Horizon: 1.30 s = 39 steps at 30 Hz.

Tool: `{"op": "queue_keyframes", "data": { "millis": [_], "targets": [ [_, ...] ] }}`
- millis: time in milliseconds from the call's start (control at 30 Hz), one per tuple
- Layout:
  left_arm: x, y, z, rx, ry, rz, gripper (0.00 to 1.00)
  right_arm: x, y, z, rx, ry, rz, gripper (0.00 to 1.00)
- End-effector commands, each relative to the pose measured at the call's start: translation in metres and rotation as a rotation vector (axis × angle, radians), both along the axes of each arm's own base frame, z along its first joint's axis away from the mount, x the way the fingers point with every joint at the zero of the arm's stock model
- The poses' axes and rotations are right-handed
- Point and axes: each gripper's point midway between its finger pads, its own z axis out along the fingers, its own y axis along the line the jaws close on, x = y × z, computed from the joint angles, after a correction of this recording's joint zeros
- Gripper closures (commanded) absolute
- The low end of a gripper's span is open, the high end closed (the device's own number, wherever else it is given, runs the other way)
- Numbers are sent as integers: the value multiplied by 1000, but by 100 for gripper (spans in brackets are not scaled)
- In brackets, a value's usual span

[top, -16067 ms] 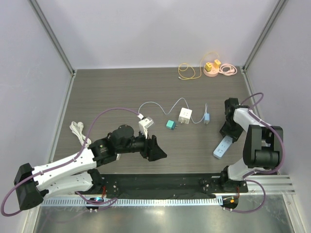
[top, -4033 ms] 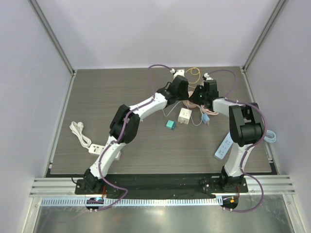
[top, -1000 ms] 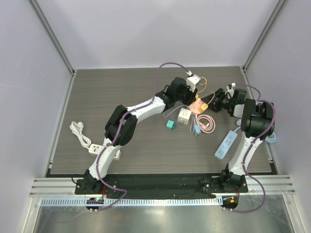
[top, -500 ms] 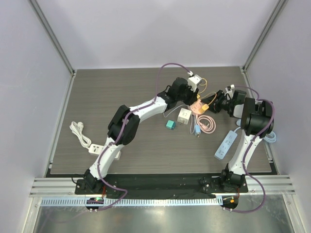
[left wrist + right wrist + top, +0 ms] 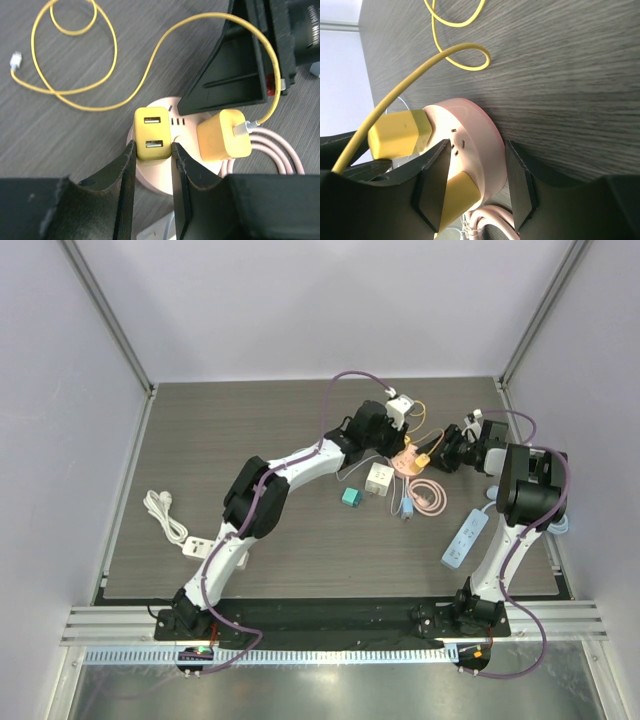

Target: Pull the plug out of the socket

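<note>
Nearest the arm bases, unrelated clutter is noted on the table (image 5: 220,440): a blue-and-white power strip (image 5: 461,541) at the right, a white power strip (image 5: 195,545) at the left, then a teal adapter (image 5: 351,497), a white cube adapter (image 5: 378,478) and a coiled pink lead (image 5: 428,495). Just beyond these the round pink socket (image 5: 152,175) is found, right of centre in the far half of the table, with both arms reached out to it. The right gripper (image 5: 476,150) is seen with its jaws set either side of the socket's rim and apparently pressed to it, so the base is judged to be braced. The left gripper (image 5: 153,148) is seen with its jaws closed against the two flanks of the plug (image 5: 152,131), a yellow block with two USB ports. No gap is made out between plug and socket face, so the plug is judged seated. A second yellow plug (image 5: 222,136), with a yellow cable (image 5: 415,71) attached, is seen beside it on the same face, untouched. Progress: approach and both grips are judged done. The pull itself is not yet made, and only the separation of plug from socket is left.
</note>
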Motion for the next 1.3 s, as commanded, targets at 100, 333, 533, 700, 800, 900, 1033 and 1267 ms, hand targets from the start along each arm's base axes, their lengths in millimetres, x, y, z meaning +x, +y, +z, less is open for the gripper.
{"op": "queue_keyframes", "data": {
  "millis": [100,333,533,700,800,900,1033,1267],
  "targets": [
    [0,2,12,1,44,41,49,0,0,6,-74,-6,19,46],
    [4,1,3,18,63,61,40,0,5,7,-80,-12,38,47],
    [12,0,-8,36,76,87,45,0,6,5,-90,-4,45,47],
    [10,2,-13,62,92,87,48,0,4,3,-107,5,42,47],
    [8,7,-16,86,96,90,47,0,6,2,-109,6,45,47],
    [8,6,-16,88,96,94,55,0,7,3,-117,4,52,47],
    [9,-1,-12,67,95,94,81,-3,4,-5,-155,38,45,47],
    [-1,-26,14,95,-78,33,100,-7,1,-14,-217,82,52,47]
  ]
}}
